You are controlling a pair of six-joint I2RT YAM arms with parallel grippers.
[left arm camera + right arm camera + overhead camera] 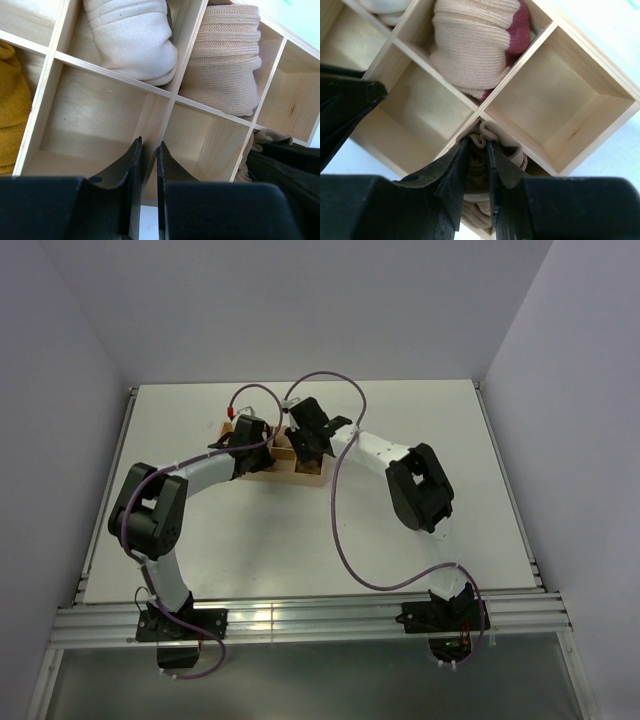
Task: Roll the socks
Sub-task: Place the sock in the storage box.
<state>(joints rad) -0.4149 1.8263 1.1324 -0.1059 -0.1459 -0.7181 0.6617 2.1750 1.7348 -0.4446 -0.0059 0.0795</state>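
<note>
Socks under inspection both lie inside the wooden organiser box [100, 70], which sits toward the far middle of the table with both arms reaching over it. We find the olive-brown sock [477, 175] bunched into a wad in the box cell directly beneath the right gripper [477, 146]. It shows no clear long axis; what fabric we see runs in line with the gap between the jaws. The mustard sock [12, 105] fills a cell at the left edge of the left wrist view, separated from the left gripper [150, 145] by one empty cell. We judge the right arm to be the nearer to the olive-brown sock and the left arm the nearer to the mustard one. The right jaws stand a little apart with dark sock fabric filling the gap between them. We cannot tell whether the pads press on it or merely flank it. The left jaws are all but closed, and a thin partition [167, 112] of the box runs into the slit between them. We judge that they pinch it, steadying the box. Neighbouring cells hold a cream rolled bundle [132, 40] and a beige ribbed bundle [225, 55]. In our judgement any coming move turns on the right gripper travelling straight up out of its cell, clear of the walls on either side.
</note>
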